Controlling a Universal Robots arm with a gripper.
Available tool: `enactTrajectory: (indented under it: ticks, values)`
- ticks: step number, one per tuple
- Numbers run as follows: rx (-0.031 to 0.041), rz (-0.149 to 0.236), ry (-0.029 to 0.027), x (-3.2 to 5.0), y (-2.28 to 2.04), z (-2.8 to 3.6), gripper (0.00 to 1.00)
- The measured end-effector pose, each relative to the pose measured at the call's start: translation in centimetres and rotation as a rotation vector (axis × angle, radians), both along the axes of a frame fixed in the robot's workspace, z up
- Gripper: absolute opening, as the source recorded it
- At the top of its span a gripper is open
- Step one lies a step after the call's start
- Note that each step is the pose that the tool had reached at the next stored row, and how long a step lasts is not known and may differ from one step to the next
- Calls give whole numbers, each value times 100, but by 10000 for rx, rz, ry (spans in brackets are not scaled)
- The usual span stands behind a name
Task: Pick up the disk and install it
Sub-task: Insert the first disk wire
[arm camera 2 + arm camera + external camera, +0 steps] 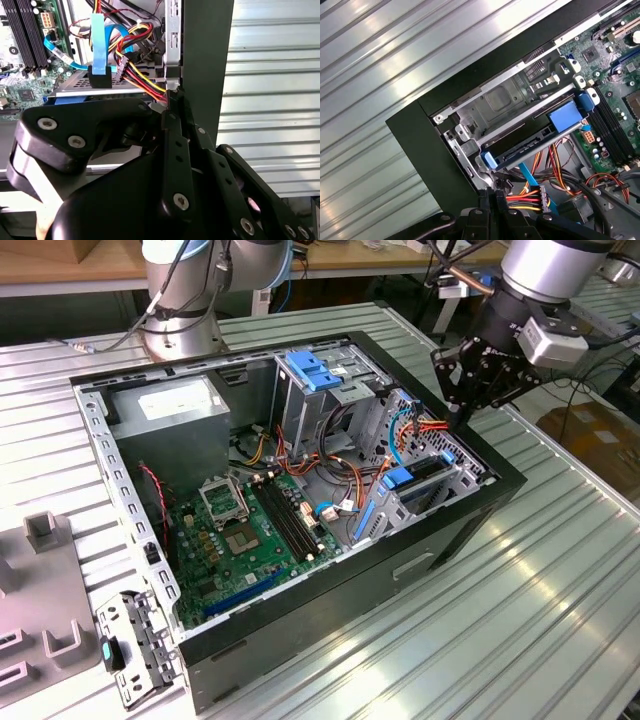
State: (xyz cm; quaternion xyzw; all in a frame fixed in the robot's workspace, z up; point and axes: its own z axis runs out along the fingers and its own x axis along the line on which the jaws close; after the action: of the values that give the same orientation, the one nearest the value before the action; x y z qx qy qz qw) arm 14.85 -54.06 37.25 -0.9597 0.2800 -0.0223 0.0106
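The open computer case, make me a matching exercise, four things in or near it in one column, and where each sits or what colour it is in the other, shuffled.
Column one:
1. disk
2. pincer
3. motherboard
4. power supply

Column two:
A. grey box in the case's far corner, toward the exterior view's left
B. green, flat on the case floor
C. over the case's rim at the exterior view's right
D. in the drive cage, framed by blue rails

Pairs: 1-D, 2-C, 3-B, 4-A

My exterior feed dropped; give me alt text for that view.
The gripper hangs over the open computer case at the exterior view's right, fingertips together by the red and orange wires. The disk sits in the drive cage below.
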Motion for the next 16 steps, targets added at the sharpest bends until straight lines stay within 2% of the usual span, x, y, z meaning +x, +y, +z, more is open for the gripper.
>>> enactTrajectory:
  ticks: [4,8,11,14,16]
  values:
    - [1,-496,0,-17,1,0,16]
    - [-1,-571,0,-68,0,0,16]
    - [1,-1134,0,-68,0,-1,16]
    - [1,-2035,0,-68,0,-2,16]
    - [0,-2496,0,-68,0,-3,16]
